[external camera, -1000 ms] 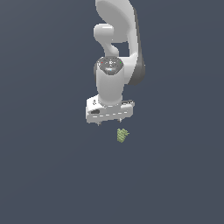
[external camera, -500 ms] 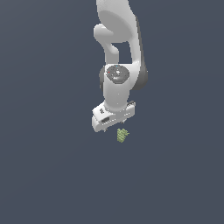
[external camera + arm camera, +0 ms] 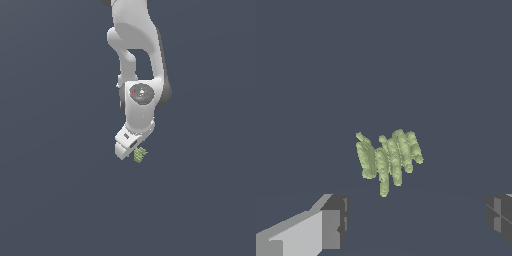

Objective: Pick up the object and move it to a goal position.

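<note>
The object (image 3: 140,154) is a tiny olive-green ridged piece lying on the dark grey floor. In the exterior view it pokes out just beside the lower end of my white gripper (image 3: 131,150), on the exterior view's right. The wrist view shows the object (image 3: 388,159) as a cluster of green ridges between and beyond my two fingertips. One finger (image 3: 331,220) and the other finger (image 3: 500,215) stand far apart, so my gripper (image 3: 416,217) is open and holds nothing. The fingers are not touching the object.
The white arm (image 3: 137,60) reaches down from the top of the exterior view. Around it lies a plain dark grey surface (image 3: 60,190).
The wrist has turned and the hand has come down toward the object. The green object has stayed where it was.
</note>
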Controlling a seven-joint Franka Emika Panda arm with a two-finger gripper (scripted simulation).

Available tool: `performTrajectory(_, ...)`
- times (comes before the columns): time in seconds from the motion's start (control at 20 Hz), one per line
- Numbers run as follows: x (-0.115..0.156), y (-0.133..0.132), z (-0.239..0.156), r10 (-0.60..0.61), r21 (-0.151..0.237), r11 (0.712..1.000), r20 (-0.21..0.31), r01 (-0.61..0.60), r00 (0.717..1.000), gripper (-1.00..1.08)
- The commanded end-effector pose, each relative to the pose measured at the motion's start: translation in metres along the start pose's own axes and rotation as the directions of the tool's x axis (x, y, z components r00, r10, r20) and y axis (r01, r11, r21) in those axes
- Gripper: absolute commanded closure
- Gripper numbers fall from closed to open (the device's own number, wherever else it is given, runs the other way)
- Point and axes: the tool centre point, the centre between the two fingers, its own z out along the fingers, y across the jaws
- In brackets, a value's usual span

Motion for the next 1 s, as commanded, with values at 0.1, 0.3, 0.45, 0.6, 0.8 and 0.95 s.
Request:
performTrajectory(0.1,0.007,-0.006,0.008,-0.108,0.003,0.994,-0.005,0.108,0.994,-0.92)
performTrajectory(0.3,0.011,-0.009,0.013,-0.173,0.005,0.985,-0.009,0.173,0.985,-0.92)
performTrajectory(0.45,0.013,-0.011,0.016,-0.204,0.006,0.979,-0.011,0.204,0.979,-0.92)
performTrajectory(0.6,0.014,-0.012,0.017,-0.220,0.007,0.975,-0.012,0.220,0.975,-0.92)
performTrajectory(0.8,0.014,-0.012,0.018,-0.219,0.007,0.976,-0.012,0.219,0.976,-0.92)
performTrajectory(0.95,0.014,-0.012,0.023,-0.219,0.007,0.976,-0.012,0.219,0.976,-0.92)
